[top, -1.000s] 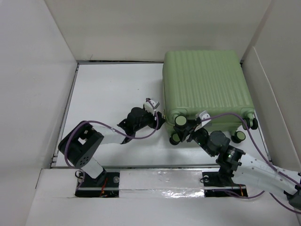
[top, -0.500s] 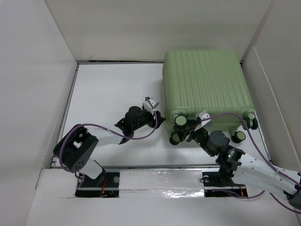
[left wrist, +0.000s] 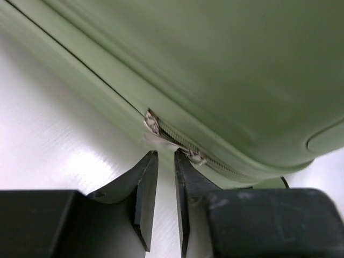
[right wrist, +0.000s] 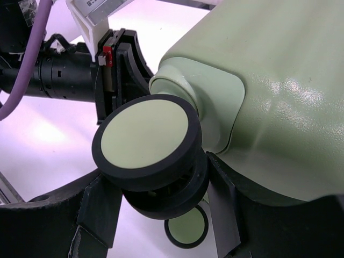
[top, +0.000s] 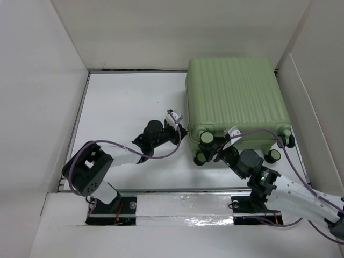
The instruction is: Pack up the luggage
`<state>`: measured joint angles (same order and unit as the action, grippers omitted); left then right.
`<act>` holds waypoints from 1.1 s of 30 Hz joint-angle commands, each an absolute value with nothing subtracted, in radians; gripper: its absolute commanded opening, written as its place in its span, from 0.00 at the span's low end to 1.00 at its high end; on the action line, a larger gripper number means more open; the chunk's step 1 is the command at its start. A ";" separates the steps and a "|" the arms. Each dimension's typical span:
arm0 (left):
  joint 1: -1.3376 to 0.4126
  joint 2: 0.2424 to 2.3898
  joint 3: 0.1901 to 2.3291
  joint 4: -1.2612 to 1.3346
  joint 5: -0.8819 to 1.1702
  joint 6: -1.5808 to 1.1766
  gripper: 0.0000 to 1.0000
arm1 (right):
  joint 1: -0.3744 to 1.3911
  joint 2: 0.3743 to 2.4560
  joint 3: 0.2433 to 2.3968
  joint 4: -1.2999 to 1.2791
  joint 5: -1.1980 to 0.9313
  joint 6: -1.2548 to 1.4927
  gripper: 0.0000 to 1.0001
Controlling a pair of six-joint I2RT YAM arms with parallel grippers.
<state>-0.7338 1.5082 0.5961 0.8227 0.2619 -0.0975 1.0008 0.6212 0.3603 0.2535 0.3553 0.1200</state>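
White table [top: 123, 102] boxed in by plain white walls [top: 161, 32]. The luggage [top: 236, 97] lies shut at the far right of the table, ribbed green shell up, its wheeled end facing the arm bases. No writing is legible on the shell. The zipper [left wrist: 183, 142] runs along its left edge. The left gripper [left wrist: 165, 156] sits low at that seam with its jaws drawn nearly together and a thin slit between them. Whether they nip the pale zipper tab cannot be told. The right gripper [right wrist: 157, 172] is spread wide across a black-and-green wheel [right wrist: 145, 137] at the near left corner, with both fingers [right wrist: 99, 209] against it. A white label [right wrist: 99, 9] on the left gripper's body carries print too blurred to read.
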 commanded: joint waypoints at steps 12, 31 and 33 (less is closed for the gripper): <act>-0.667 1.578 0.729 0.859 0.120 -0.118 0.00 | 0.992 0.609 0.397 0.324 0.347 0.132 0.09; -0.612 0.985 0.512 0.626 0.009 -0.594 0.69 | 1.002 0.669 0.689 -0.158 0.486 0.126 1.00; -0.612 0.866 0.511 0.537 -0.001 -0.633 0.73 | 1.002 0.599 0.716 -0.187 0.477 0.101 1.00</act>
